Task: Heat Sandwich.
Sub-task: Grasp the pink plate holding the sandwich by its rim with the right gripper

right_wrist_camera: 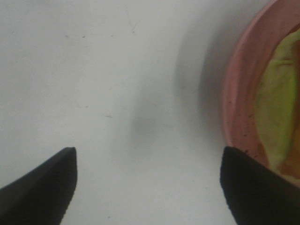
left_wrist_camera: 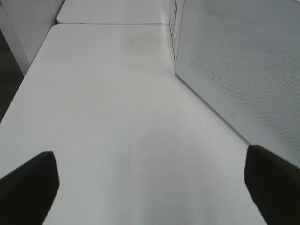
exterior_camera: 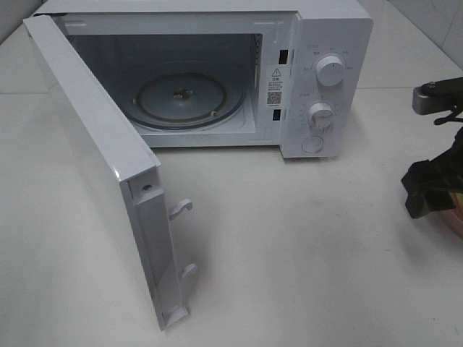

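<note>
White box microwave oven (exterior_camera: pixel 318 79): door (exterior_camera: pixel 87 166) open, glass turntable (exterior_camera: pixel 184 97) inside. Sandwich (right_wrist_camera: pixel 276 108), yellowish-green filling, on round pink plate (right_wrist_camera: pixel 234 93), mostly cut off, beside my wide-spread right gripper (right_wrist_camera: pixel 147 154). My left gripper (left_wrist_camera: pixel 150 159): wide, empty.

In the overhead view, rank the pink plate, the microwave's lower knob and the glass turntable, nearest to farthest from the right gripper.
1. The pink plate, right beside the right gripper at the view's right edge.
2. The lower knob, on the control panel of the microwave.
3. The glass turntable, inside the open cavity, farthest left.
</note>
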